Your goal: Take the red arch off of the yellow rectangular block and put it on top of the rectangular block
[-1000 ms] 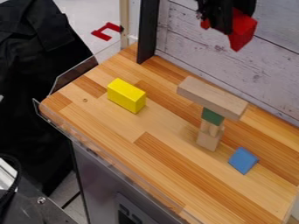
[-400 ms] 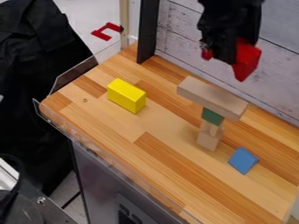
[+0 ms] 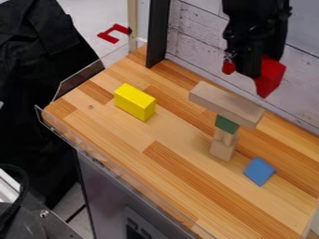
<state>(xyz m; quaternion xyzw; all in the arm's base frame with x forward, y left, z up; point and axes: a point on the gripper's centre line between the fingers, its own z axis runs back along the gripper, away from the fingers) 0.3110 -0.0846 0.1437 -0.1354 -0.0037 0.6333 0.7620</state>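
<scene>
- Gripper (image 3: 249, 71): apparently holding red arch (image 3: 270, 77); contact hidden.
- Wooden rectangular block (image 3: 226, 104): below arch in view, long axis upper-left to lower-right.

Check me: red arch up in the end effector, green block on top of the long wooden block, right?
The green block is underneath the long wooden block, not on top, as the camera view shows. The red arch is indeed up in the end effector.
</scene>
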